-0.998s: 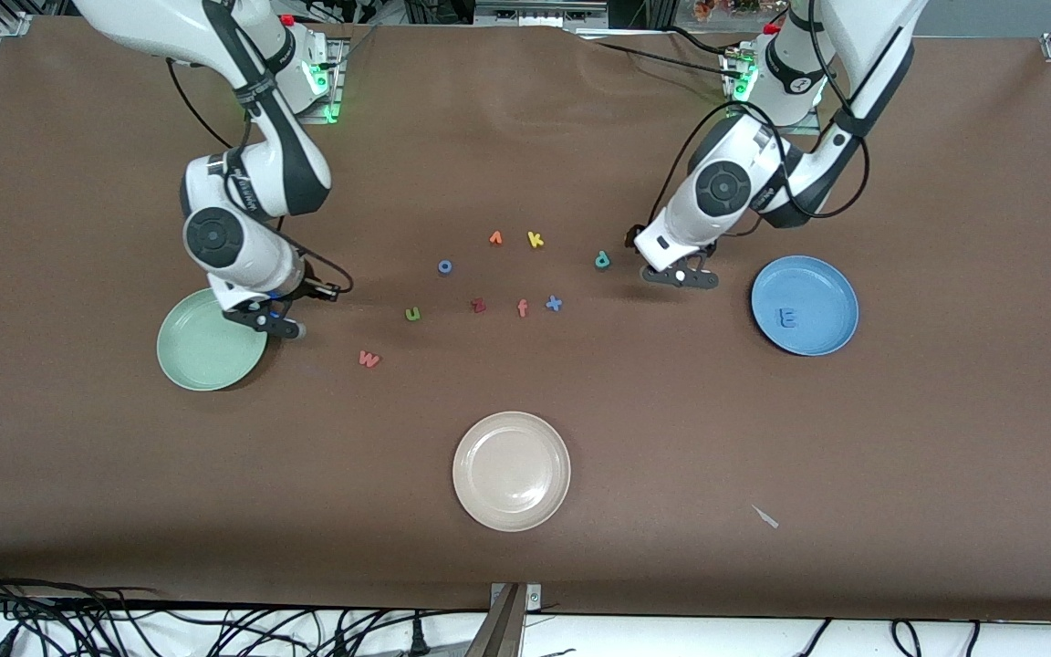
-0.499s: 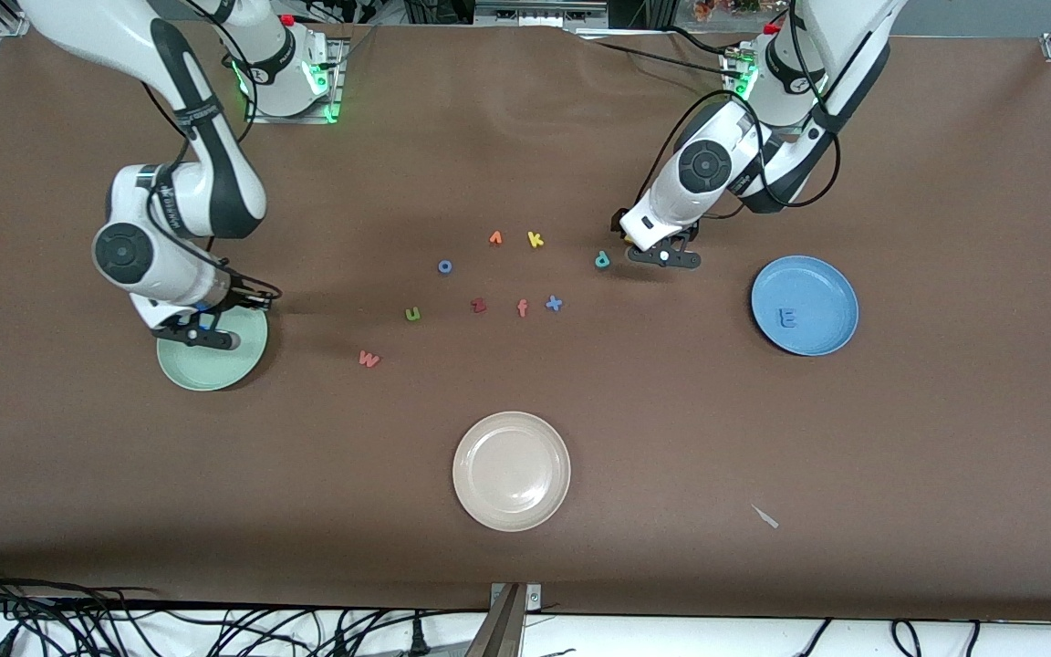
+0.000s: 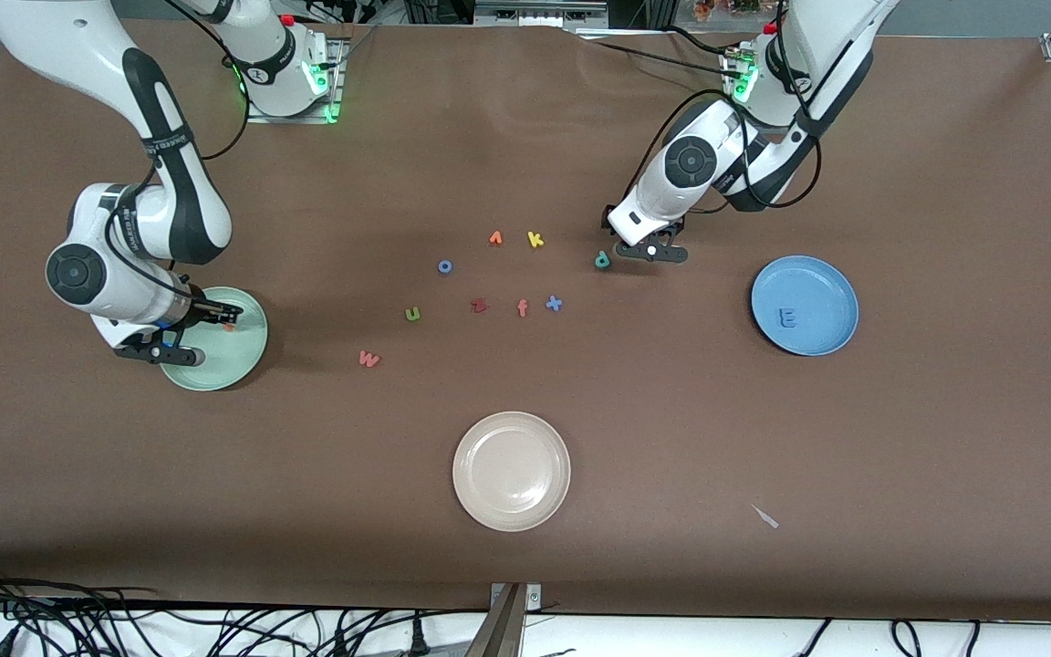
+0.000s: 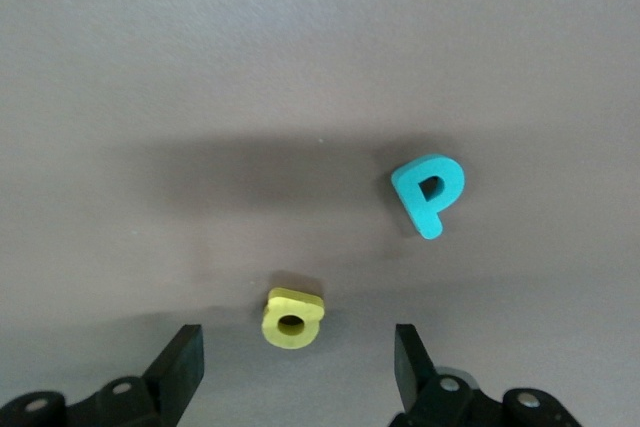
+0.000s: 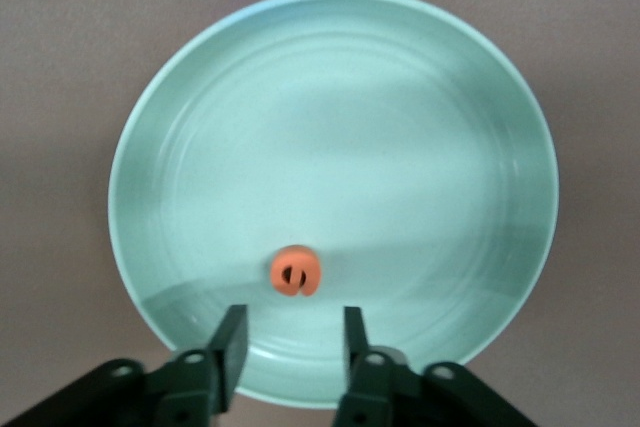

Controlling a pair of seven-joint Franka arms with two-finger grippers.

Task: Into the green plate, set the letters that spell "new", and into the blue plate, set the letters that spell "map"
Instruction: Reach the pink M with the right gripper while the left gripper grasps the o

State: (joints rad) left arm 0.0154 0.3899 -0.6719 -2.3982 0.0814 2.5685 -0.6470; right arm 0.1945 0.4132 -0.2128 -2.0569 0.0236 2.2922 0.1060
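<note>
You can read only the foam letters themselves: a teal "p" on the brown table cover, an orange "e" in the green plate, and a blue "m", turned to read like "E", in the blue plate.

Round shallow-rimmed plates, three: one pale mint-green plate, one mid-blue plate, one cream-white plate. Small foam letters, twelve: green "n", orange "e", red-pink "w", blue "m", yellow "a", teal "p", blue "o", blue "x", yellow "k", dark red "z", orange-red "f" and one small orange letter that cannot be read. By colour, that is three blue, two yellow, two orange and one each of the other shades.
</note>
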